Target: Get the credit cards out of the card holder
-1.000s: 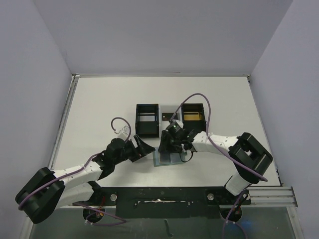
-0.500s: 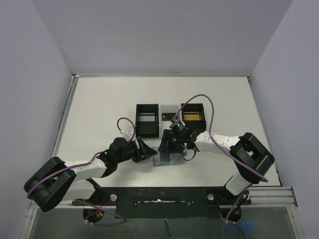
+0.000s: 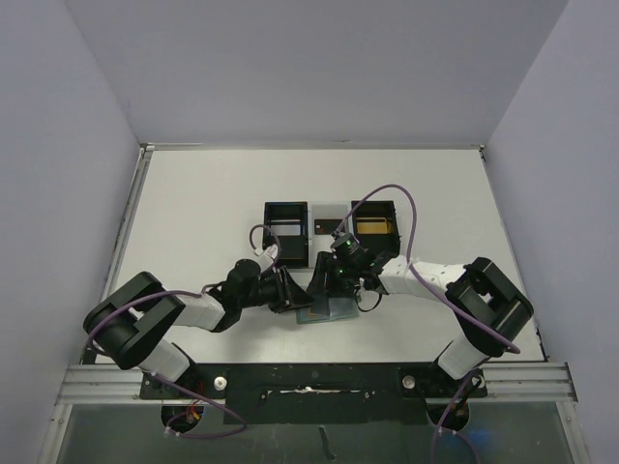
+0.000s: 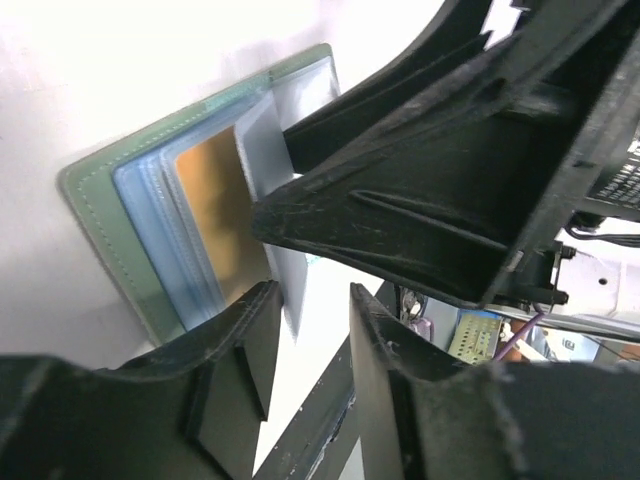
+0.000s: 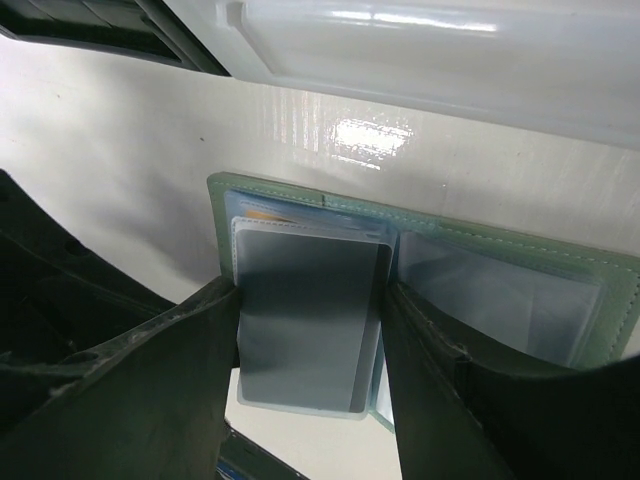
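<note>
The teal-grey card holder (image 3: 334,311) lies open on the table, seen close in the left wrist view (image 4: 100,210) and the right wrist view (image 5: 520,250). A gold-orange card (image 4: 215,210) sits in its pale blue pocket. A grey card (image 5: 305,320) in a clear sleeve stands out past the holder's edge. My right gripper (image 5: 310,290) is shut across it, one finger on each side edge. My left gripper (image 4: 312,295) is at the holder's left side (image 3: 295,290). Its jaws stand narrowly apart around the pale corner of that card (image 4: 290,305). The right gripper's fingers (image 4: 420,200) loom just above.
Two black square boxes (image 3: 286,232) (image 3: 374,222) stand behind the holder, the right one with something gold inside. A white tray (image 5: 440,50) lies between them. The table's black front rail (image 3: 309,382) runs in front of the holder's near edge.
My left arm has swung right until its gripper reached the holder's left side, and its jaws have narrowed. The right gripper has stayed put over the holder.
</note>
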`<state>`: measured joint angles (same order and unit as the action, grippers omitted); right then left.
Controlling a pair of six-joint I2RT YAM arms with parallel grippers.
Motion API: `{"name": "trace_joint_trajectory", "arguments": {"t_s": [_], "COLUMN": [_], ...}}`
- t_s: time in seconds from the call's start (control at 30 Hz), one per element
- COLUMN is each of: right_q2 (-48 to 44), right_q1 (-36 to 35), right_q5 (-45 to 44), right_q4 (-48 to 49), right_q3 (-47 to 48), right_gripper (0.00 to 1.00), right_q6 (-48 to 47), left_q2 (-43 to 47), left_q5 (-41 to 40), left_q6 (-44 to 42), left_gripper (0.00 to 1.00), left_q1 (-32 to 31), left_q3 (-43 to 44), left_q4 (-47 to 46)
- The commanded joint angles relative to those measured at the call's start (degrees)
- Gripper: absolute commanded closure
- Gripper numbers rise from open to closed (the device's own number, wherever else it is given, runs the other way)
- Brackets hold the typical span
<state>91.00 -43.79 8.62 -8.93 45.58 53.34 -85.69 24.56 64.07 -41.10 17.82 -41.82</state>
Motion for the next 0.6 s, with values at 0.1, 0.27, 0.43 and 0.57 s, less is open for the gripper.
{"name": "trace_joint_trajectory", "arguments": {"t_s": [0.1, 0.27, 0.43, 0.57], "right_q2": [-1.7, -1.6, -2.2, -3.8], "right_q1": [0.8, 1.3, 1.4, 2.0], "right_q5": [2.4, 2.7, 3.0, 2.6], "right_q4": [5.9, 4.8, 5.4, 4.8], "right_q3": [-0.9, -0.4, -0.7, -0.5], "right_gripper": [0.48, 0.49, 0.48, 0.43], "right_q6": [-0.2, -0.8, -0.1, -0.3], "left_q2": [-1.5, -0.8, -2.1, -1.2], "left_q5": [0.5, 0.1, 1.0, 0.3], "left_q6": [-0.9, -2.4, -2.6, -2.8], "left_gripper": [0.72, 0.71, 0.78, 0.85], "left_q1": [-0.5, -0.5, -0.5, -0.4], "left_q3": [1.7, 3.2, 4.2, 3.9], "left_q4": [-4.1, -0.8, -0.8, -0.6]}}
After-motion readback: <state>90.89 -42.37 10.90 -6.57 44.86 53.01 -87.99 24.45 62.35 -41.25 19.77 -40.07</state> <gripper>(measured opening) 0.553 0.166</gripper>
